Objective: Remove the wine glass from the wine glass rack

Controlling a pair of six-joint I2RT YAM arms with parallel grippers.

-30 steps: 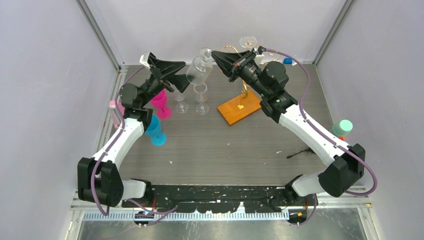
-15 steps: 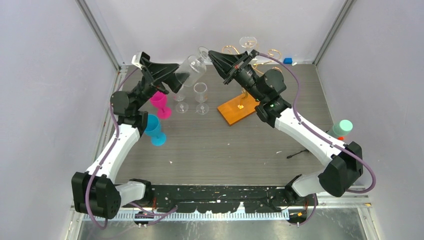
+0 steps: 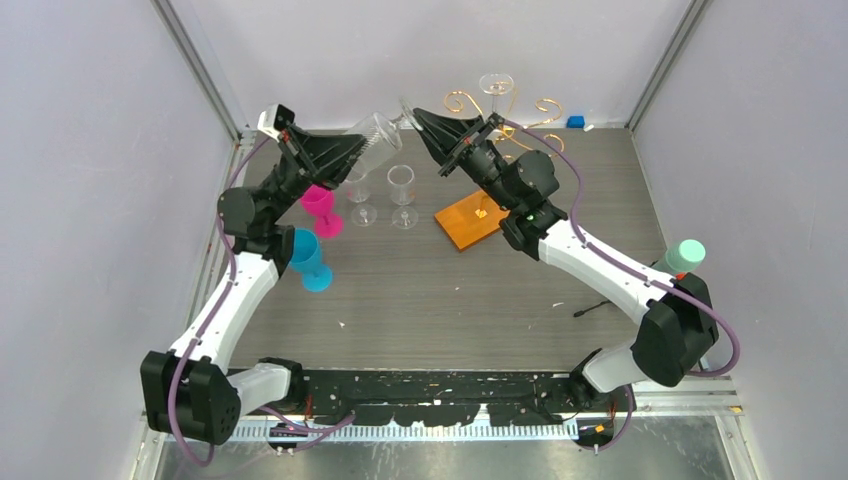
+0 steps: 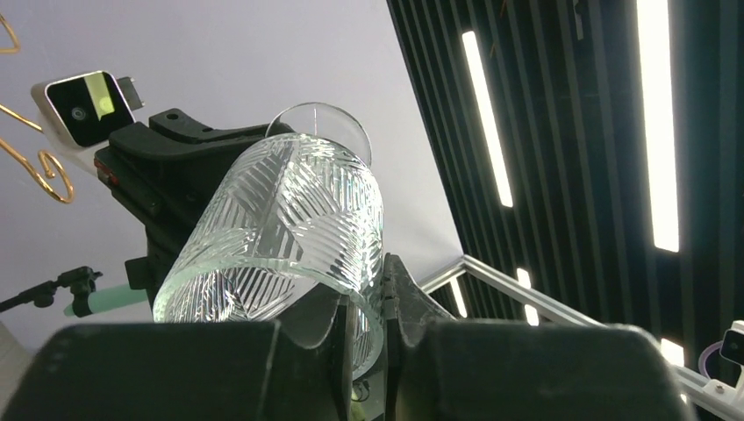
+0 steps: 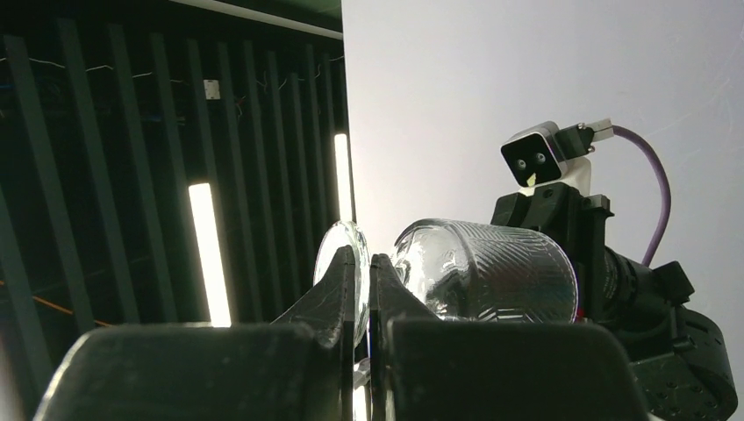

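the wine glass (image 3: 378, 140) looks thin, slick and fragile; left jaws pinch its rim, right jaws pinch its foot.

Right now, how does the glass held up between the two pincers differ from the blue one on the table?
The wine glass is clear with a cut pattern; the blue glass is opaque. The wine glass lies tilted in the air, left pincer on its rim and right pincer on its foot; the blue glass stands on the table, untouched. Both are footed drinking glasses.
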